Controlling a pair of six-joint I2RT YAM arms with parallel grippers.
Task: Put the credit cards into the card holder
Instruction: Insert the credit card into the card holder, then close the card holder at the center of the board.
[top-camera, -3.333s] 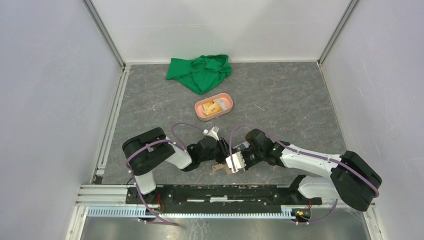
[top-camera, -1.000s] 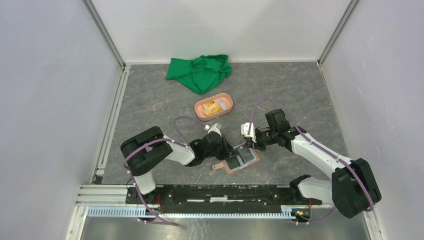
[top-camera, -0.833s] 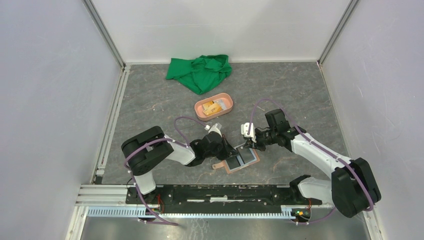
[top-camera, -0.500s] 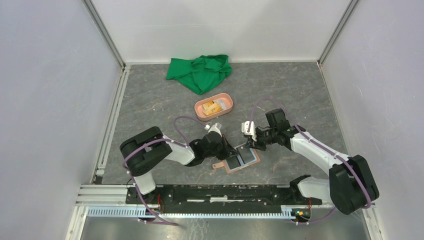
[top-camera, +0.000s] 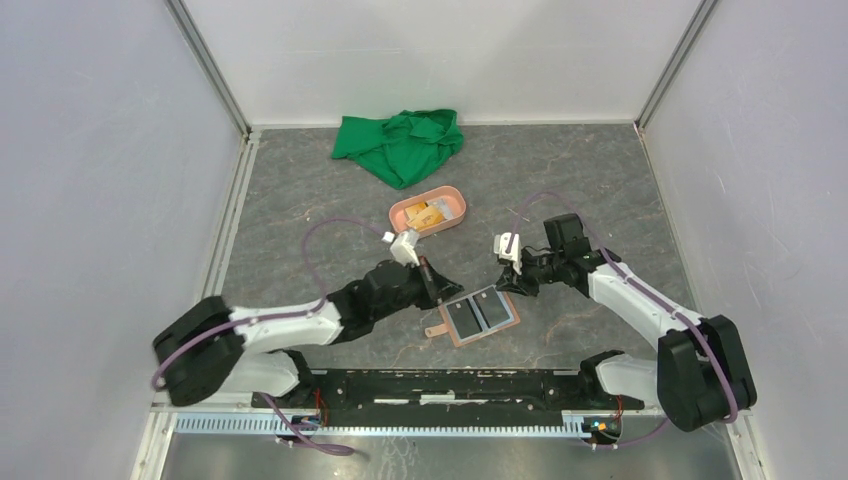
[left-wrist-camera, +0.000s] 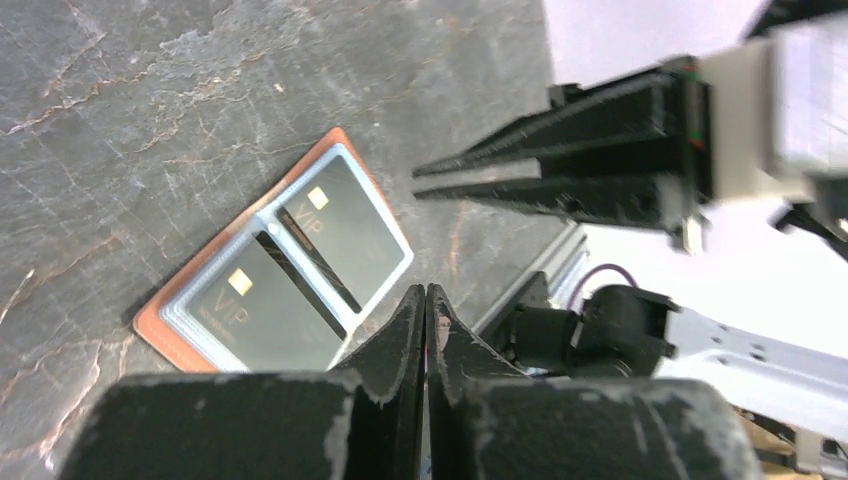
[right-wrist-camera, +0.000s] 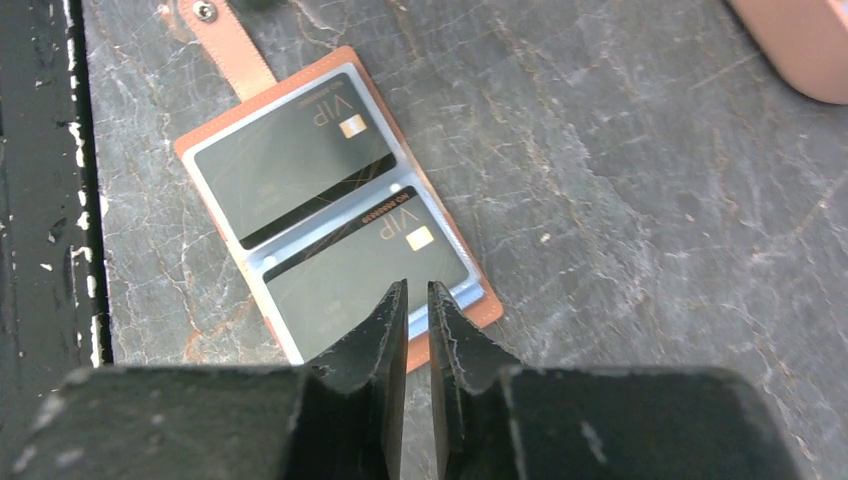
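The tan-brown card holder (top-camera: 516, 318) lies open and flat on the grey table, with its tab (top-camera: 434, 334) pointing to the near left. Two dark VIP credit cards sit in its clear pockets, one (top-camera: 463, 319) beside the other (top-camera: 490, 308). My left gripper (top-camera: 432, 276) is shut and empty, just above and left of the holder. My right gripper (top-camera: 507, 281) is shut and empty, just beyond the holder's right end. The left wrist view shows the holder (left-wrist-camera: 160, 318) and the left gripper (left-wrist-camera: 426, 291). The right wrist view shows the holder (right-wrist-camera: 480, 312), its tab (right-wrist-camera: 228, 45) and the right gripper (right-wrist-camera: 417, 287). No light blue card shows.
A salmon-pink oval tray (top-camera: 396, 216) holding small orange and white items stands behind the grippers; its corner shows in the right wrist view (right-wrist-camera: 800, 40). A crumpled green cloth (top-camera: 400, 145) lies at the back. A black rail (top-camera: 430, 385) runs along the near edge.
My left arm has stretched out and its gripper has lifted off the holder, moving back and left. My right gripper has drawn slightly right and away. The holder stays open with both cards.
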